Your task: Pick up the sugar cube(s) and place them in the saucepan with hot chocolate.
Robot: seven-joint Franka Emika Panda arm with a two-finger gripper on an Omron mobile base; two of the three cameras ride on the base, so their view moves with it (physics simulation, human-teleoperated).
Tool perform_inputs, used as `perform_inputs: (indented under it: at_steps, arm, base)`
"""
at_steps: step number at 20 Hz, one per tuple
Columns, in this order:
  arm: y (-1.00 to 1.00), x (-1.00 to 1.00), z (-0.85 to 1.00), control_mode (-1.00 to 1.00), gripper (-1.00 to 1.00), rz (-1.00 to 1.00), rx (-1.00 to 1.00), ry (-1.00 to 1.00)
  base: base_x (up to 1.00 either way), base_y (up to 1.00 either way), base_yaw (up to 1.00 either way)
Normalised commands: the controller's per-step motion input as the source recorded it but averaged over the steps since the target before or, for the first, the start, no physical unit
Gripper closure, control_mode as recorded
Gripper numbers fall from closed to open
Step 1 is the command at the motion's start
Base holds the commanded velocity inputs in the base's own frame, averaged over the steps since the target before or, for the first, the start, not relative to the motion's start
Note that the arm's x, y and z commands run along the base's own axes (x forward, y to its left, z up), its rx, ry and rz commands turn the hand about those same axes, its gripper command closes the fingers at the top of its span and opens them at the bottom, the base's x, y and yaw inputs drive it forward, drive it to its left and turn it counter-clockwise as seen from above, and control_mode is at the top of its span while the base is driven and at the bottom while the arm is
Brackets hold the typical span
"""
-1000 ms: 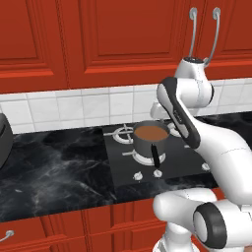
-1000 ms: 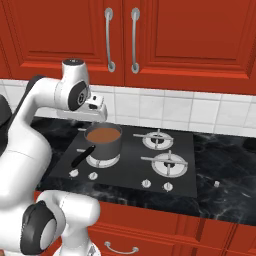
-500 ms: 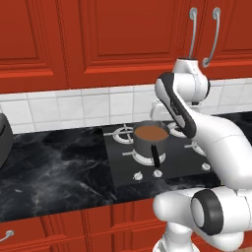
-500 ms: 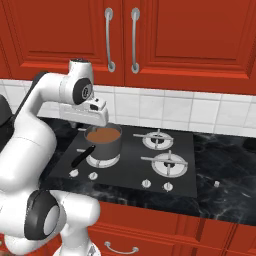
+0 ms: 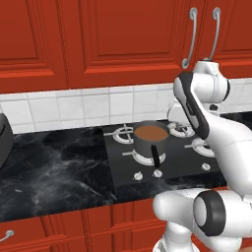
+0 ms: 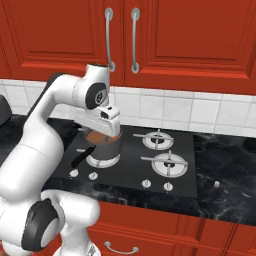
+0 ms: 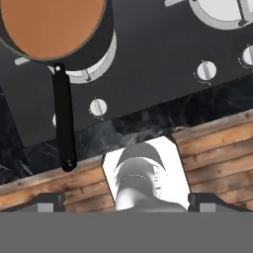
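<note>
Here, the pincer [image 7: 126, 200] stood with its jaws spread wide and nothing between them, its two dark fingertips [image 7: 47, 201] set far apart at the bottom of the hand view. Directly below the pincer in that view lay a wooden floor [image 7: 217, 158] and the dark marble counter [image 7: 148, 121] edge. Next beyond came the black cooktop [image 7: 148, 64] with its small round control knobs [image 7: 98, 106]. Past the knobs, up and to the left of the pincer in the hand view, sat the saucepan [image 7: 101, 42] on a burner, its straight black handle [image 7: 64, 123] pointing back toward the counter edge. The hot chocolate [image 7: 52, 22] filled the saucepan as a smooth reddish-brown disc; whether a sugar cube lay in it could not be told. In the right base view the hand [image 6: 102, 122] hung just above the saucepan [image 6: 106, 150], apart from it. Farther back ran a white tile backsplash [image 6: 200, 112], and above it red cabinet doors [image 6: 190, 35] with metal handles [image 6: 134, 40].
</note>
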Motion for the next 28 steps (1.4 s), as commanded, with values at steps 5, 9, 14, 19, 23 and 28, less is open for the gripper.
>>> perform_inputs:
  at_steps: [5,9,14,19,23,28]
  arm:
    - [-0.6,-0.14,-0.22,-1.0,-1.0,-0.14,0.01,-0.01]
    - [-0.54,0.02,-0.25,-1.0,-1.0,-0.02,0.0,0.05]
    - [-0.33,0.02,-0.2,-1.0,-1.0,-0.04,0.0,0.14]
    - [-0.4,0.0,-0.05,-1.0,-1.0,-0.04,0.0,0.08]
    - [-0.51,0.0,-0.09,-1.0,-1.0,-0.01,0.0,0.05]
    - [-0.49,0.0,-0.04,-1.0,-1.0,0.0,0.0,0.06]
  base:
    - [0.0,0.0,0.0]
    - [0.0,0.0,0.0]
    - [0.0,0.0,0.0]
    - [0.0,0.0,0.0]
    - [0.0,0.0,0.0]
    - [0.0,0.0,0.0]
